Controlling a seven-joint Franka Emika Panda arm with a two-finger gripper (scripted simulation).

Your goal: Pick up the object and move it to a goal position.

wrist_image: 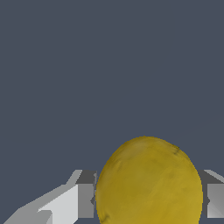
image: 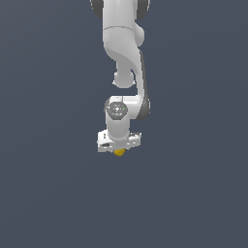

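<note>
A plain dark slate-blue backdrop (image: 43,193) fills both views (evenly lit; no visible seams).

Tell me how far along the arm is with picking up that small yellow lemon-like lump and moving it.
Done: the white gripper has reached the small yellow-ochre egg-shaped lump, which sits between its grey fingers in the wrist view. In hand: the grasp; both fingers flank the lump closely, but actual contact is hard to confirm. Left: carrying it to the goal, which no marker shows in either view.
</note>
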